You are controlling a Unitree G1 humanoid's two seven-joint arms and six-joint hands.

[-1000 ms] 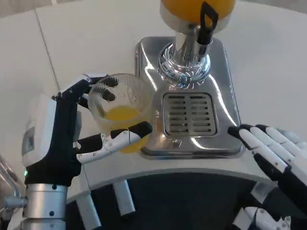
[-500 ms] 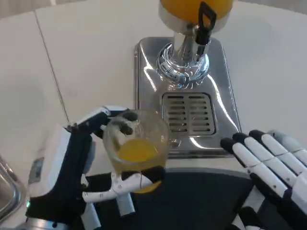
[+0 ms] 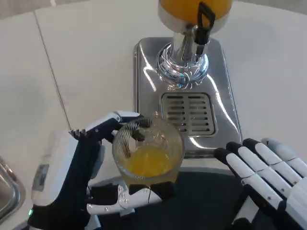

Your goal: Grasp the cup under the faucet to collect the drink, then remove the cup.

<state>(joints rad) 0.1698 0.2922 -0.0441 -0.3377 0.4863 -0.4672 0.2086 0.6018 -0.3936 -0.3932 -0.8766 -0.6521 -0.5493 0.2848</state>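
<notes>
Head view: the left hand [image 3: 91, 177] grips a clear plastic cup [image 3: 147, 151] holding orange juice, at the table's [image 3: 72, 62] near edge, just off the front-left corner of the dispenser's steel drip tray [image 3: 189, 112] and well clear of the faucet [image 3: 204, 21]. The right hand [image 3: 268, 177] holds nothing, fingers extended, beside the tray's front-right corner. Risk: the cup looks slightly tilted; a jolt could spill juice.

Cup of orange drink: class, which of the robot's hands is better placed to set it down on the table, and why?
Left. The left hand already grips the cup; the right hand holds nothing, fingers extended.
</notes>
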